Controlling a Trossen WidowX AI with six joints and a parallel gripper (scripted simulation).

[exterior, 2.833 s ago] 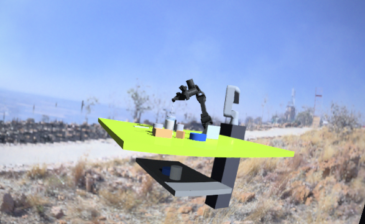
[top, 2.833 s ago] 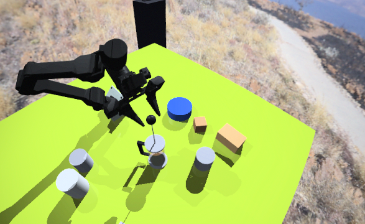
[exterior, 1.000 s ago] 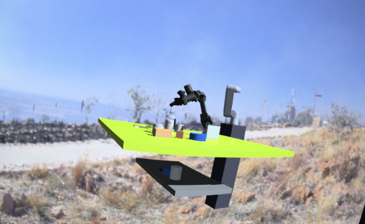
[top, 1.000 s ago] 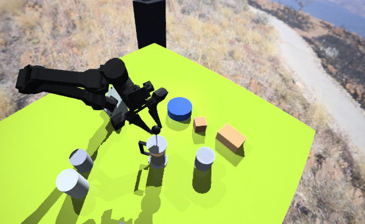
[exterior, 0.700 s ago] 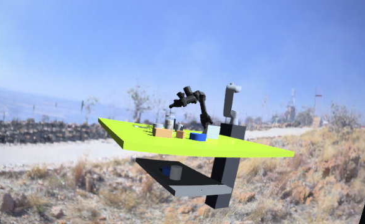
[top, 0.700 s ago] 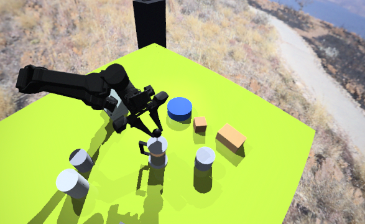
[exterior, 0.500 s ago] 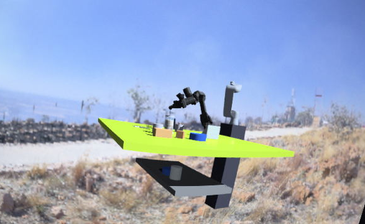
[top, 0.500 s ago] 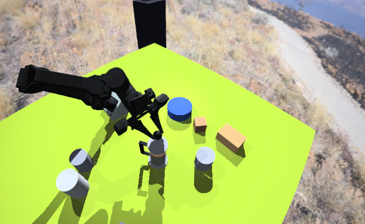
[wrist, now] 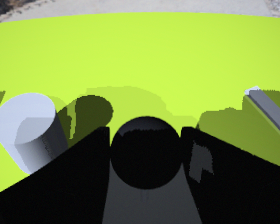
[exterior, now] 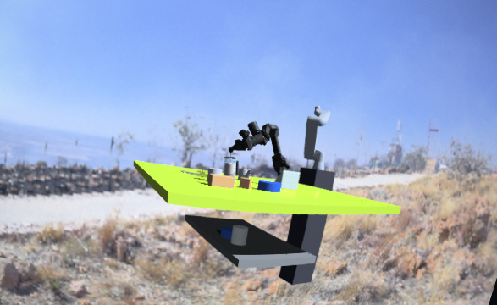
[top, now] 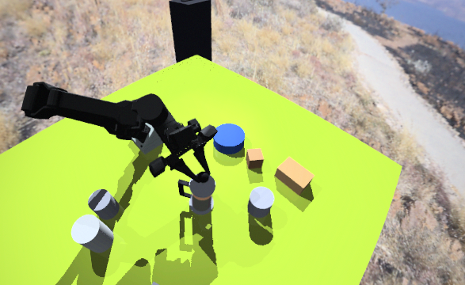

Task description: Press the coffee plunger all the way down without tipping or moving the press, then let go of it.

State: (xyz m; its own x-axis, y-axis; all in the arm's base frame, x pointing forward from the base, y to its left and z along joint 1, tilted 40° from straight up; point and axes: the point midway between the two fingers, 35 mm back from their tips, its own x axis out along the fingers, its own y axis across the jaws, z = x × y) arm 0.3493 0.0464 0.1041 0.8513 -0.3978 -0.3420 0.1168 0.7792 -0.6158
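The claw (top: 203,176) is being held closed on the black plunger knob (top: 203,177) of the coffee press (top: 201,195) — in the wrist view the round dark knob (wrist: 145,152) is being framed tightly between the two black fingers, with contact on both sides. The press is standing upright near the middle of the lime-green tabletop (top: 335,186), its black handle (top: 183,189) being turned toward the arm's side and a brown band showing around the glass body. The knob is being seen just above the lid in the top view; whether it is fully seated cannot be told. The black arm (top: 97,112) is being extended from the left, bent down over the press. Behind the press a blue disc (top: 229,138) is lying flat, with a small tan cube (top: 254,157) just beside it and a larger tan block (top: 294,174) farther right. A grey cylinder (top: 261,202) is standing to the right of the press, apart from it — two more grey cylinders (top: 103,203) are placed well to the left, the nearer one (top: 92,233) being paler. In the exterior view the press (exterior: 230,165) is being seen upright under the claw (exterior: 233,149).
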